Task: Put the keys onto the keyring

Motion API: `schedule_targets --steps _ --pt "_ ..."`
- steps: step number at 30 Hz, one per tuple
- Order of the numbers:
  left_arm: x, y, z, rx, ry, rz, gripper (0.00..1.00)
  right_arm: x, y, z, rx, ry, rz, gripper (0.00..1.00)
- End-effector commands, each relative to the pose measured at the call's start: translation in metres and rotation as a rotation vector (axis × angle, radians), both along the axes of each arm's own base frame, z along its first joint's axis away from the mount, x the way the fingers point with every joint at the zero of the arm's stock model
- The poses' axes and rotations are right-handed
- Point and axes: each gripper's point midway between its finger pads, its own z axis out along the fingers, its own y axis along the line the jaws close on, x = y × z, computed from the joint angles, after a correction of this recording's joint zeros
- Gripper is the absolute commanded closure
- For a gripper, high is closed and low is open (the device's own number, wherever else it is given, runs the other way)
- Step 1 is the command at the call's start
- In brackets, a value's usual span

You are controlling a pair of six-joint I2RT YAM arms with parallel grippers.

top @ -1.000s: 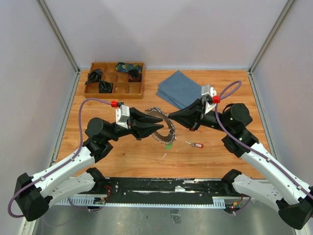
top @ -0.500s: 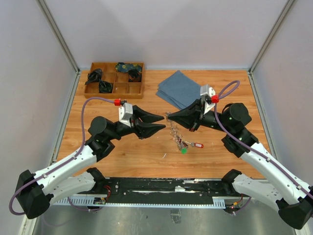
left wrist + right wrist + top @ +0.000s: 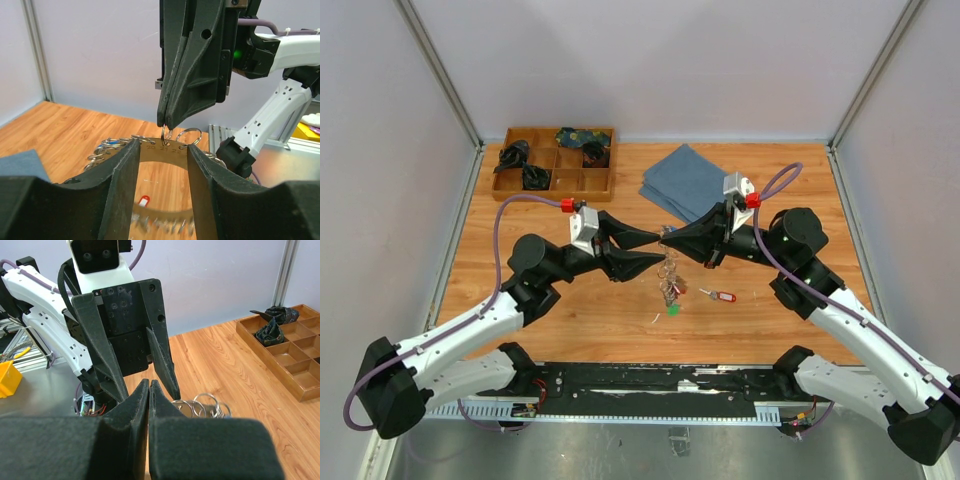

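Silver metal keyring [image 3: 669, 280], crowded with keys: we logged it dangling over the wooden table [image 3: 610, 322], pinched at its 12 o'clock rim by the closed right gripper [image 3: 666, 237]. Left gripper [image 3: 661, 250] spread wide, clasping nothing. Loose red-tagged silver key [image 3: 719, 296] lay at its 4 o'clock. We judged the bunch heavy, stiff, swing-prone; best grasped by bare rim.

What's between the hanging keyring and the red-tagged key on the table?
Only a short bare strip of tabletop, per the top view: the keyring dangles beside the red-tagged key.
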Motion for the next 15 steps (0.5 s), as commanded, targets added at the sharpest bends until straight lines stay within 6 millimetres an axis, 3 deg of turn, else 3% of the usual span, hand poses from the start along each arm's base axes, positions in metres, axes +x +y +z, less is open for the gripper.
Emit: schedule_targets --steps 1,11,15 --pt "-0.006 -0.0022 0.0277 -0.067 -0.055 -0.022 0.53 -0.0058 -0.0045 0.0299 0.058 -0.095 0.012 1.0" --pt "-0.0064 -0.0089 0.0312 -0.079 -0.045 -0.043 0.68 -0.0102 -0.0017 0.0265 0.049 -0.099 0.036 1.0" --pt "-0.0056 -0.0103 0.0317 -0.08 -0.04 -0.047 0.89 -0.0114 -0.0018 0.0248 0.046 -0.099 0.042 1.0"
